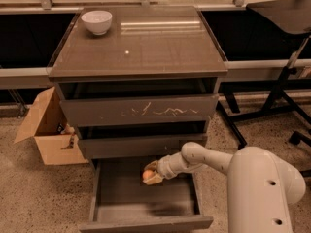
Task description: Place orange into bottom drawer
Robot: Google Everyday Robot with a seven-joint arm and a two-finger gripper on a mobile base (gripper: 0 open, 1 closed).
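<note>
- Cabinet [138, 72]: three dark grey-brown drawers, with a glossy top surface [146, 42].
- White bowl [96, 22] stands at the back left corner of that surface.
- Top drawer [141, 111]: partly open, pale scratches across its front.
- Middle drawer [138, 146]: plain front, partly open.
- Bottom drawer [126, 195]: pulled out toward the camera, with its tray floor in view and its front panel at the lower edge of the view.
- Hand [151, 174]: over the back part of the open bottom drawer, just below the middle drawer's front and near the tray's centre line.
- Hand state: clenched around the orange [147, 174], which shows between the fingers on the hand's left side.
- Orange position: held in the hand above the tray floor. Whether it touches the floor cannot be told.
- Arm [209, 159]: white, reaching in from the lower right, with the wrist crossing the drawer's right wall.
- Cardboard box [51, 135]: open, on the speckled floor [34, 198] left of the cabinet.
- Black stand [284, 57] to the right of the cabinet, well apart from the hand.
</note>
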